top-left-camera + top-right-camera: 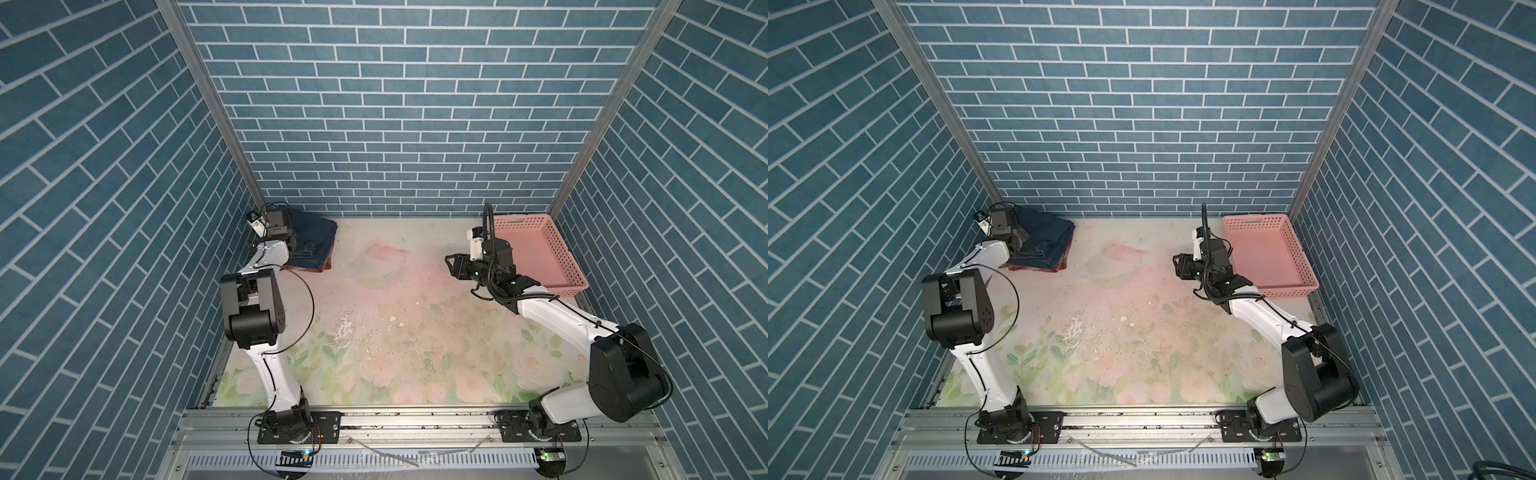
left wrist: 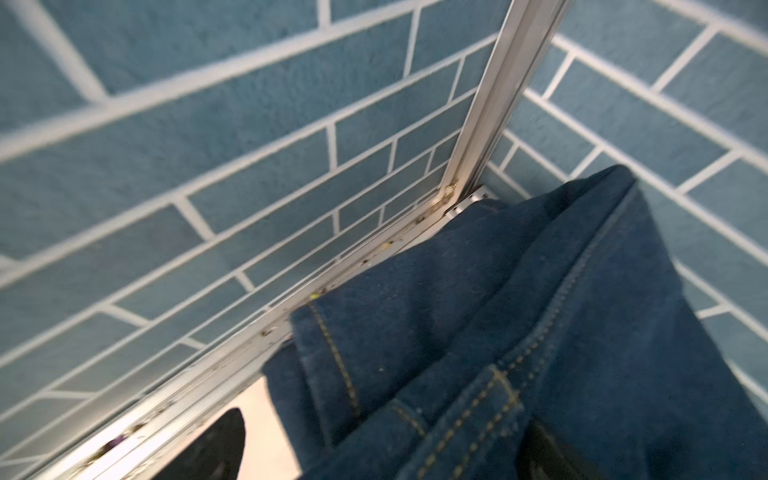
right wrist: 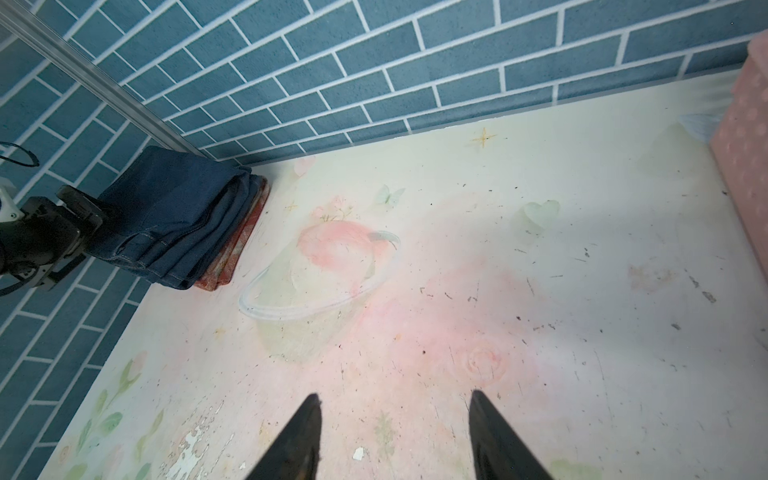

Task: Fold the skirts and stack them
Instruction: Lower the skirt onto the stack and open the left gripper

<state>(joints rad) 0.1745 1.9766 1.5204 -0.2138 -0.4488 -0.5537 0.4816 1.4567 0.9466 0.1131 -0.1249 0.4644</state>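
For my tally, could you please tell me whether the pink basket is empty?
Empty: the pink basket shows only its bare floor in both top views; the skirts sit stacked elsewhere.

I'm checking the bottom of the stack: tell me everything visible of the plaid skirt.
Only an edge strip of the plaid skirt shows: rust-red cloth with paler cream lines, folded flat in layers, lying on the table in the far left corner by the walls. The folded denim skirts lie on top of it and cover the rest.
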